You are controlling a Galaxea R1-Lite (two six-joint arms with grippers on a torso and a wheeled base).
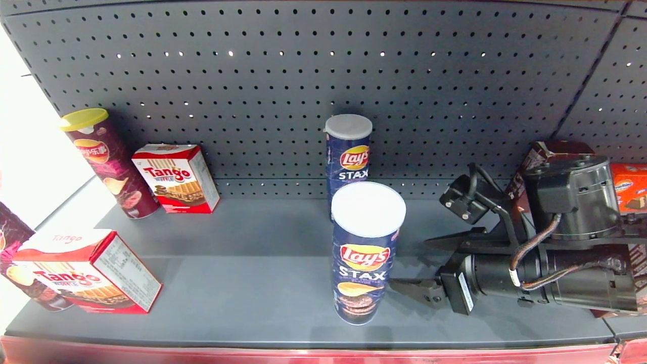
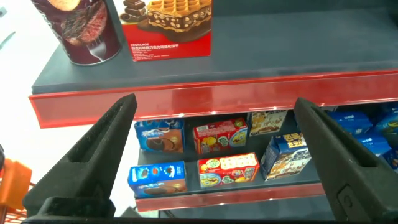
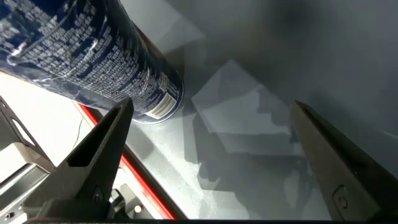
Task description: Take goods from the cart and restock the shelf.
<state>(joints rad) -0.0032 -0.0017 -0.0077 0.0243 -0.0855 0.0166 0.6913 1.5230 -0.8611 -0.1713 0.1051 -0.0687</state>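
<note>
Near can (image 1: 365,253) stands upright on the shelf (image 1: 242,273), lined up before the far can (image 1: 348,151) as a row, while the right gripper (image 1: 413,264) sits spread and empty just to its right, and the left gripper (image 2: 208,162) is likewise spread, holding nothing.

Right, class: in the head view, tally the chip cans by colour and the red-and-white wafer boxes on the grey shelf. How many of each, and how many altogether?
Blue chip cans: 2
Maroon chip cans: 2
Red-and-white wafer boxes: 2
Total: 6
</note>
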